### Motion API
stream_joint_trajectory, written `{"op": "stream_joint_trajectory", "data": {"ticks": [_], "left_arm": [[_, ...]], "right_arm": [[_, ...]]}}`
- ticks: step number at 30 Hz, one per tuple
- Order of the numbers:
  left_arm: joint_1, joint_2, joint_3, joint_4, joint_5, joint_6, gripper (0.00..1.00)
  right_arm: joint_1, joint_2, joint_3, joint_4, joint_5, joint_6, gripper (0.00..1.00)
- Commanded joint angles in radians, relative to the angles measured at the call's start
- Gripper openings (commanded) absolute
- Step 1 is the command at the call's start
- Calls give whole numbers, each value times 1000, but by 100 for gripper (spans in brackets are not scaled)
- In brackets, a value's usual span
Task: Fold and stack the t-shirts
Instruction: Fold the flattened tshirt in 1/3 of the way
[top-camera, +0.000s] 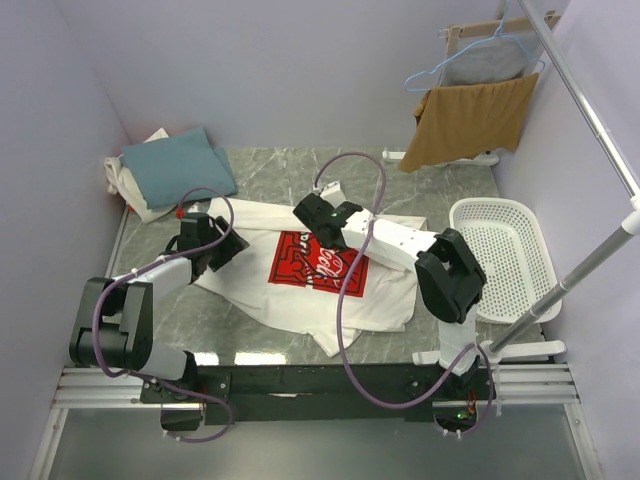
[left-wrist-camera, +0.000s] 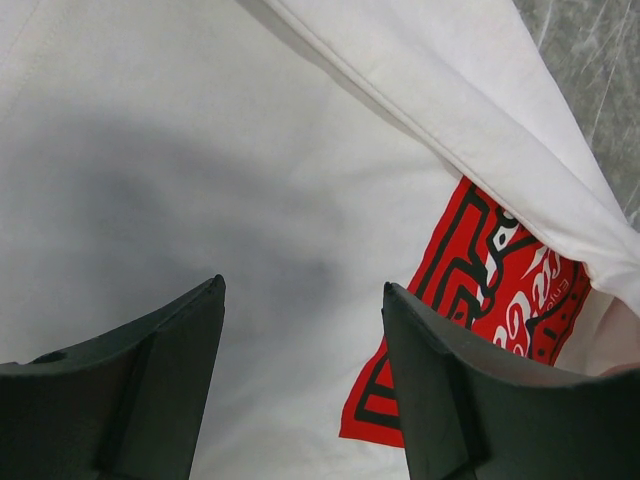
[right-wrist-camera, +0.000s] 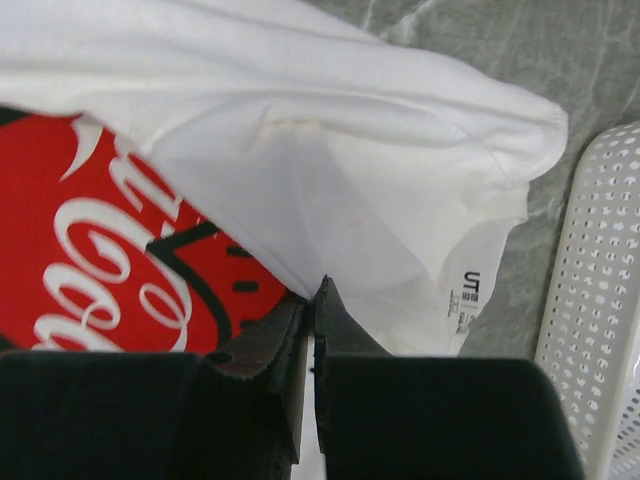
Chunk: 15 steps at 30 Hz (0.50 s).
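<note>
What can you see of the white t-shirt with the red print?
The white t-shirt is soft, thin-looking cloth lying rumpled at the middle of the grey marbled table, chest up. A folded-over white edge covers part of its red print; a small label shows. The right pincer is shut on a fold beside the print; the left pincer stands open over its plain side.

We see the white t-shirt with a red chest print (top-camera: 290, 300) spread midway on the grey marbled surface (top-camera: 290, 165), the folded teal-blue t-shirt (top-camera: 178, 165) atop an off-white t-shirt (top-camera: 150, 208) behind-left, a white perforated basket (top-camera: 495, 255) right.
</note>
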Motion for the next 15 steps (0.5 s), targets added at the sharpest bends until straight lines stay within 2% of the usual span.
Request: {"op": "stream_joint_trajectory", "data": {"ticks": [1, 4, 6, 7, 8, 9, 10, 15], "left_arm": [[-4, 14, 40, 35, 39, 18, 69], [-4, 29, 49, 24, 41, 20, 69], [-4, 25, 47, 16, 30, 20, 69], [-4, 20, 49, 12, 23, 21, 69], [-4, 11, 49, 9, 14, 20, 69], [-4, 3, 49, 4, 1, 20, 69], [-4, -4, 49, -4, -9, 20, 70], [-4, -76, 30, -18, -66, 18, 71]], "right_arm": [[35, -56, 35, -120, -90, 12, 9], [58, -35, 36, -157, -161, 12, 15], [75, -8, 30, -172, -216, 8, 27], [83, -7, 25, -185, -194, 38, 37], [89, -20, -2, -185, -165, 58, 51], [87, -37, -22, -182, -96, 87, 70], [83, -65, -48, -157, -80, 129, 77], [-5, -324, -237, -65, -130, 226, 79]]}}
